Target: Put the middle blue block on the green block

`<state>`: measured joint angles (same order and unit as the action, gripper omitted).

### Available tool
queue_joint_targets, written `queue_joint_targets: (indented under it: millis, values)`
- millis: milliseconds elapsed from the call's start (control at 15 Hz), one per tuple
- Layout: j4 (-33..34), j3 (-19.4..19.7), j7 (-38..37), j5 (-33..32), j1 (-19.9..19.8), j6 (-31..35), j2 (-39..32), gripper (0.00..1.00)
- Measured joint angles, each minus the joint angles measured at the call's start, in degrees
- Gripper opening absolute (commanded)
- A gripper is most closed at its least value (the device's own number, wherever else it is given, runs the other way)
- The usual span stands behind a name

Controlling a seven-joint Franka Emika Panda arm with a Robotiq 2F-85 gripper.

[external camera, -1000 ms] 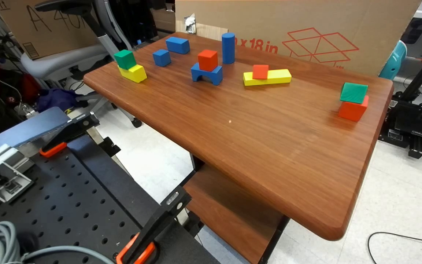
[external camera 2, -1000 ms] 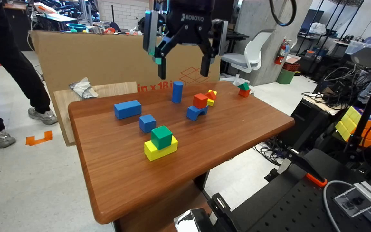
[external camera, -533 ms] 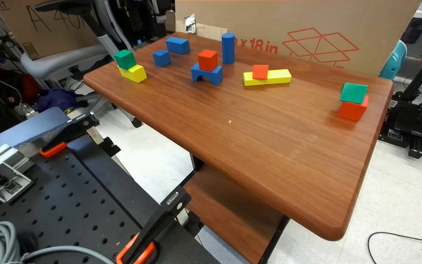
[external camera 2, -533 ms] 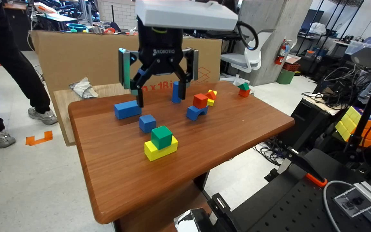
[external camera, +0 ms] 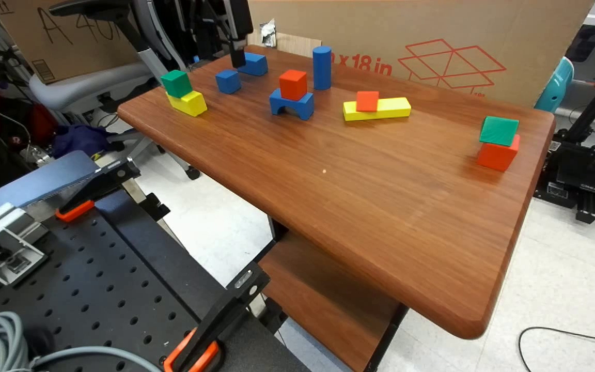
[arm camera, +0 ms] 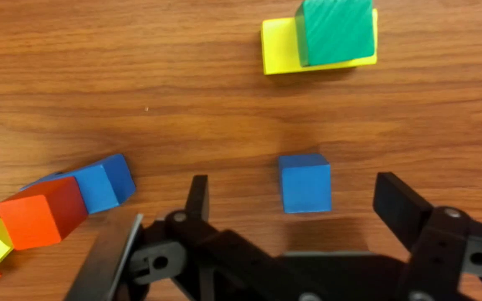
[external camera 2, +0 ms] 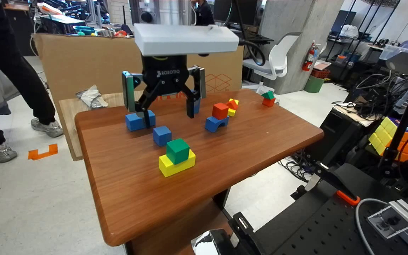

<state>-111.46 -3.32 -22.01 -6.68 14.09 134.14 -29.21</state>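
Note:
The middle blue block is a small plain blue cube on the table. It shows in both exterior views (external camera: 228,82) (external camera 2: 162,136) and in the wrist view (arm camera: 306,188). The green block is a green cube (external camera 2: 178,151) resting on a yellow block (external camera 2: 177,168), close to the blue cube; it also shows in the wrist view (arm camera: 337,31). My gripper (external camera 2: 169,118) is open and empty, above the table. In the wrist view the blue cube lies between the two spread fingers, below them and not touched. In an exterior view only one finger (external camera: 238,58) shows.
A longer blue block (external camera 2: 135,122) lies beside the cube, partly behind a finger. A blue cylinder (external camera: 322,68) stands upright near a blue arch (external camera: 300,106) with a red cube on it. A yellow bar (external camera: 394,108) and a red block (external camera: 499,155) bear other pieces. Cardboard (external camera: 359,26) stands behind.
My gripper has come down toward the table and moved left in an exterior view, staying open. It now shows clearly among the blue blocks in one exterior view. The blocks have not moved.

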Motion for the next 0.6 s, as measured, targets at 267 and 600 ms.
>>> queue_joint_targets:
  millis: [267,600]
  values:
    - [1.73,1.16,-0.88,-1.08,1.45,0.00,-2.72,0.86]
    - [3.65,2.14,-1.62,-1.11,3.09,0.00,-5.55,0.42]
